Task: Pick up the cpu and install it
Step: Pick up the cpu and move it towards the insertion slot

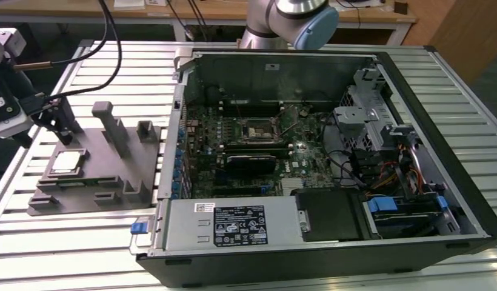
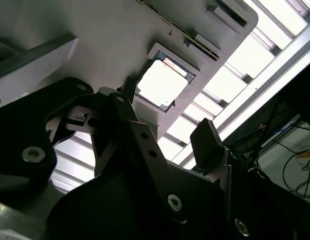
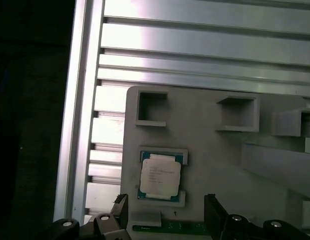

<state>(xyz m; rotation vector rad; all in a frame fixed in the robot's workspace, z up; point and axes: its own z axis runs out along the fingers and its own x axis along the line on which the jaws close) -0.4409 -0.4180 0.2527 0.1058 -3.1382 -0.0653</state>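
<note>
Found the small flat silver-topped square cpu seated in the grey plastic fixture block beneath an empty black gripper with jaws spread wide; judged it light, stiff, fragile, best pinched by opposite edges.

**Cpu**: pale silver metal lid, smooth with a dull sheen, set on a green board rim.
**Fixture block**: grey plastic, matt and faintly grainy.
**Worktop**: ribbed aluminium slats with a brushed finish, throwing bright glare in both wrist views.
**Gripper**: matt black parts with bright metal screws.
**Computer case**: black outer shell of low gloss, with inner walls of bare grey sheet metal.
**Power supply**: grey sheet metal bearing a paper label.
**Robot arm**: smooth silvery metal with a glossy pale blue cap.
**Desk**: wood-toned top.
</note>
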